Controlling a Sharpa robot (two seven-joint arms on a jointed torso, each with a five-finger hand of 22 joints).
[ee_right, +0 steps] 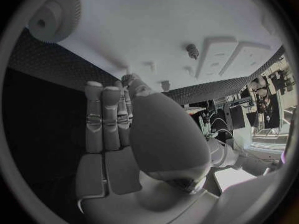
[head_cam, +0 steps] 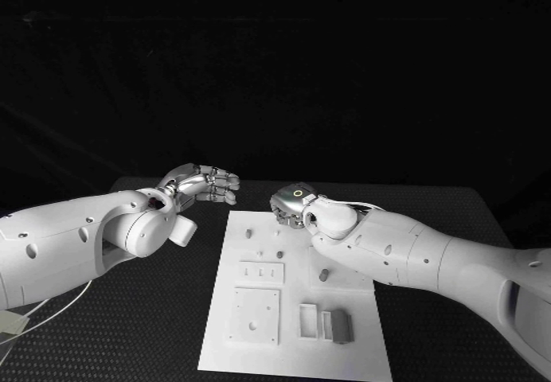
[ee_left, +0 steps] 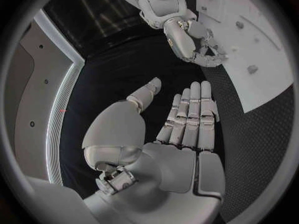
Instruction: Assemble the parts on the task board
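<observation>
The white task board [head_cam: 345,358] lies in the middle of the table, with small grey pegs [head_cam: 324,274] standing in it and a grey block [head_cam: 340,326] near its front right. My left hand [head_cam: 205,185] hovers off the board's far left corner; its fingers [ee_left: 190,115] are stretched out flat with nothing in them. My right hand [head_cam: 294,205] is over the board's far end, back upward. Its thumb [ee_right: 163,129] lies against the bent fingers [ee_right: 102,119], and the thumb tip is beside a small peg [ee_right: 127,77]. I cannot tell whether that peg is held.
White raised blocks [head_cam: 255,314] and a small slotted holder [head_cam: 308,320] sit on the board's near half. A white toothed wheel [ee_right: 53,16] sits at a board edge. A pale cable [head_cam: 46,318] runs over the table at the front left.
</observation>
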